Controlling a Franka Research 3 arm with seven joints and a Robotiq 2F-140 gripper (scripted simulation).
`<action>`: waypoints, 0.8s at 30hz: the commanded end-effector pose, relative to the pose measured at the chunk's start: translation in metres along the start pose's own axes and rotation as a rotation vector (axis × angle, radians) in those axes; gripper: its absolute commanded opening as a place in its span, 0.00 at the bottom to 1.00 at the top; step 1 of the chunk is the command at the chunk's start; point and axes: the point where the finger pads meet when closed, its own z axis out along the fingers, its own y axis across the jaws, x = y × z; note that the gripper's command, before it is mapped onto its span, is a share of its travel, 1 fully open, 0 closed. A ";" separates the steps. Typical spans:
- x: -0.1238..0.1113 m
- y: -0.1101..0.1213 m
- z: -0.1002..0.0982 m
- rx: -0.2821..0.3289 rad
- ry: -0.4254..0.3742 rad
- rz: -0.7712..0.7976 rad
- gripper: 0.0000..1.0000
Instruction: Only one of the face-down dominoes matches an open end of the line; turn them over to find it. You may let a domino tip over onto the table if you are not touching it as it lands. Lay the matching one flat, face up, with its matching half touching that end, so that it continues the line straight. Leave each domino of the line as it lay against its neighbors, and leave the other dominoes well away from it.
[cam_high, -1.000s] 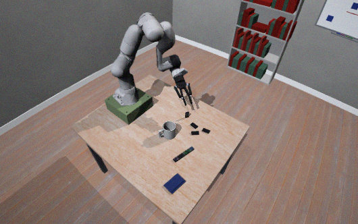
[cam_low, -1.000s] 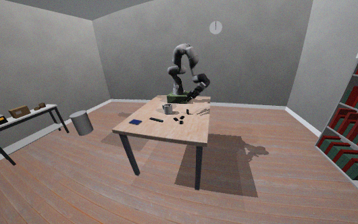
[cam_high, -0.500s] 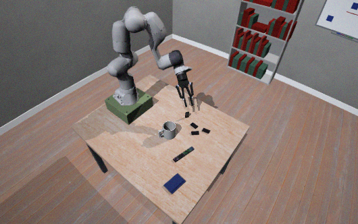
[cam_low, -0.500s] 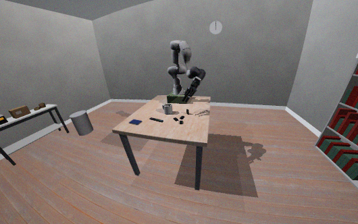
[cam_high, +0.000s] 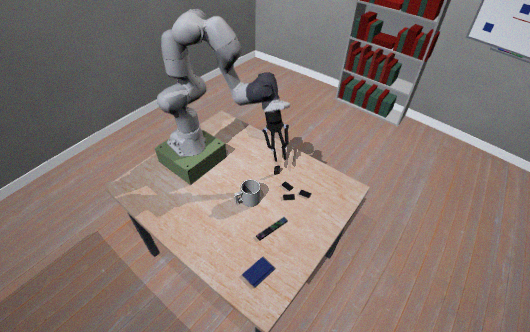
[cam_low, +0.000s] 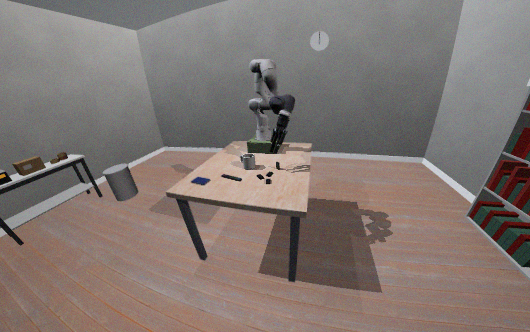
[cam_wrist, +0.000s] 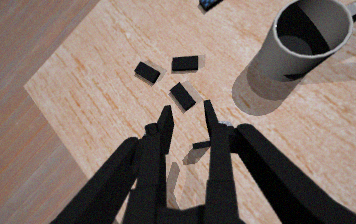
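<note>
A line of face-up dominoes (cam_high: 271, 228) lies near the table's middle; it also shows in the exterior view (cam_low: 231, 177). Three black face-down dominoes lie flat in a cluster (cam_high: 287, 186) (cam_high: 304, 193) (cam_high: 288, 197), seen in the wrist view too (cam_wrist: 182, 96) (cam_wrist: 147, 72) (cam_wrist: 185, 63). A fourth domino (cam_high: 276, 170) stands on its edge beyond them; from above it is a thin dark bar (cam_wrist: 201, 145). My gripper (cam_high: 280, 159) hangs above this standing domino, fingers a little apart and holding nothing. No pips are visible on the standing domino.
A grey mug (cam_high: 249, 193) (cam_wrist: 305, 40) stands left of the cluster, close to the standing domino. A blue book (cam_high: 258, 271) lies near the table's front edge. The robot's green base (cam_high: 190, 155) is at the back left. The table edge is just right of the cluster.
</note>
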 end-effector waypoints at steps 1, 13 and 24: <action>-0.015 -0.008 -0.001 -0.009 -0.196 -0.198 0.34; -0.011 -0.012 0.001 -0.003 -0.396 -0.166 0.34; -0.008 -0.011 0.002 -0.021 -0.514 -0.189 0.34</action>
